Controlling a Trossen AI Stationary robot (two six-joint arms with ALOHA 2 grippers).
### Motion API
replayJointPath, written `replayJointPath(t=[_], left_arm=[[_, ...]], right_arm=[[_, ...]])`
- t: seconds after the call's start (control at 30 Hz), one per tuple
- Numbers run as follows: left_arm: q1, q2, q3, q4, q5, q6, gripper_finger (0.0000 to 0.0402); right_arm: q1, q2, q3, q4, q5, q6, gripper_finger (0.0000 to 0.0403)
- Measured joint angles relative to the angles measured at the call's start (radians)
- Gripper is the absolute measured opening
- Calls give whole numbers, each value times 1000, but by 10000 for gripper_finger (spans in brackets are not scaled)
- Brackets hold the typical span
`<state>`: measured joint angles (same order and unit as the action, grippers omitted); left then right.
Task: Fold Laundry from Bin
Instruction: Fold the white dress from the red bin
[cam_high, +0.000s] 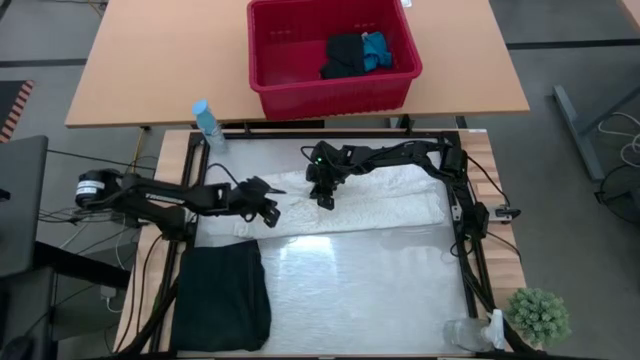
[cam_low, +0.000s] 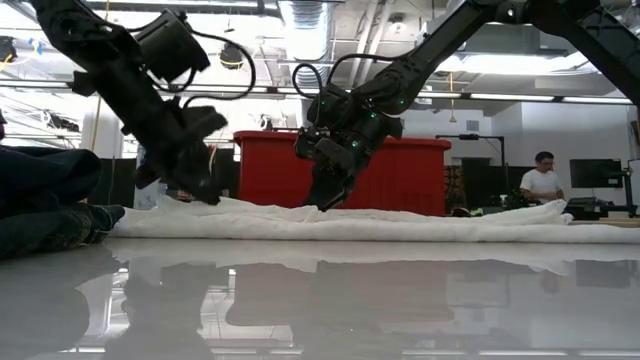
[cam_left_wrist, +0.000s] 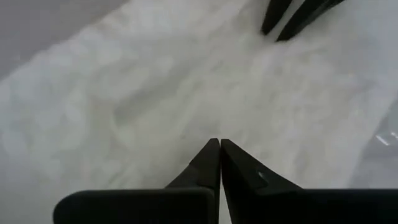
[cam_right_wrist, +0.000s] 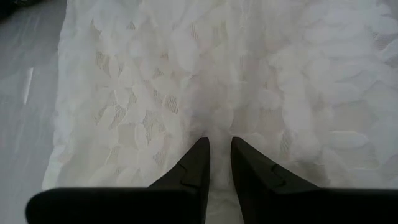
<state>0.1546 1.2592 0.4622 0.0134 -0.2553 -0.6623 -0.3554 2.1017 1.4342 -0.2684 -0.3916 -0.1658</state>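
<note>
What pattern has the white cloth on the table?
The white cloth has a leaf-like raised texture, clearest in the right wrist view.

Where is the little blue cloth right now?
In the high view, the blue cloth lies in the red bin, right half, beside a black garment.

**Count of things on and around the table**

2 robot arms work over the table, each ending in 1 gripper: the left gripper and the right gripper, so 2 grippers and 4 fingers in all.

1 red bin stands on the far table, with 2 cloth items showing inside: 1 black garment and 1 small blue one.

On the work table lie 2 more cloth items: 1 white crinkled cloth and 1 folded black garment.

Also 1 blue-capped bottle, 1 small green plant, and 1 person seated in the room behind.
</note>
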Motion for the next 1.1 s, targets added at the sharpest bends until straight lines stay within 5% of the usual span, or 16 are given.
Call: replayJointPath(t=[0.37,0.77,1.1], left_arm=[[-28,168,-2,5,63,-25,0],[-28,178,-5,4,75,-30,0],[-28,179,-7,6,98,5,0]], right_arm=[[-7,0,18,-16,-5,1,91],[-15,-89,22,18,-55,94,91],[61,-54,23,178,97,161,65]])
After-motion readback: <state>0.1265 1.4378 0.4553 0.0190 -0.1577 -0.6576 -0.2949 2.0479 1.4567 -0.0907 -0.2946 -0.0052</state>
